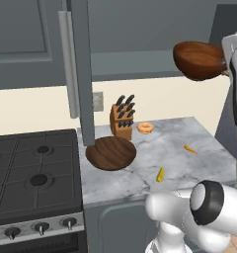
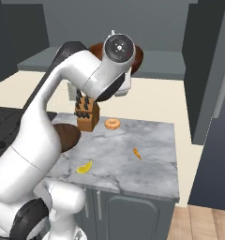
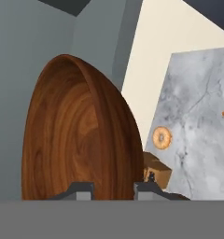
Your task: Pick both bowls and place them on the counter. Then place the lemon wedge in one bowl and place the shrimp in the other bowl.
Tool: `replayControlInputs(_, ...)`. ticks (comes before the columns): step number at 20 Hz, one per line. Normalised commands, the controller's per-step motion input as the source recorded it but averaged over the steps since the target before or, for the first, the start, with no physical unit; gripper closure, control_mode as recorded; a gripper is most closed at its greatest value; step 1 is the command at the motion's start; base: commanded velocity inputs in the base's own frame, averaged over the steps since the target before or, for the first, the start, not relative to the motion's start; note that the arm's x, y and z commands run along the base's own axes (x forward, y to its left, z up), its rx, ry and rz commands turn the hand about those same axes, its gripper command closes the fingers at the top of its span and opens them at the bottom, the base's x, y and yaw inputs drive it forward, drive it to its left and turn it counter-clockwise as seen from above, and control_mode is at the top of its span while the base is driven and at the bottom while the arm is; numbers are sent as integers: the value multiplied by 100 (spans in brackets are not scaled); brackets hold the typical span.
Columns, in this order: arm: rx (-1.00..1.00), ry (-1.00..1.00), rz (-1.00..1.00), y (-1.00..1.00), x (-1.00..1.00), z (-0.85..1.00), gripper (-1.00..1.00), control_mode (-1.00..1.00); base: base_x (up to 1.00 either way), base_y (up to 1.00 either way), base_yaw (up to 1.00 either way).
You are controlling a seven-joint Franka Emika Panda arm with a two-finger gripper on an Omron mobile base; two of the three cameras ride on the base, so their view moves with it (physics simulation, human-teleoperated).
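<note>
surface: the counter (image 1: pixel 175 148), a white and grey marbled slab over grey cabinet fronts, next to the black gas stove (image 1: pixel 34 173)
back edge: wooden knife block (image 1: pixel 121 120) standing upright, a donut (image 1: pixel 145 128) just beside it
stove side: wide dark brown bowl (image 1: pixel 111 153) resting on the slab, near the knife block
front edge: the lemon wedge (image 1: pixel 160 174), apart from the bowl
far side: a small orange piece (image 1: pixel 189 148), lying alone; too small to identify

Donut (image 1: pixel 145 128) right of knife block (image 1: pixel 122 118)
</note>
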Motion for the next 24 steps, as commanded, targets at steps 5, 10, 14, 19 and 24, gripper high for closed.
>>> replayControlInputs(5,0,0,0,9,-75,-2,100,-100,0,0,0)
replayControlInputs(10,0,1,0,7,-76,0,100,-100,0,0,0)
replayControlInputs(14,0,1,0,8,-73,0,100,-100,0,0,0)
replayControlInputs(19,0,7,0,7,-67,-4,100,-100,0,0,0)
replayControlInputs(24,0,22,-2,27,-14,-40,100,-100,0,0,0)
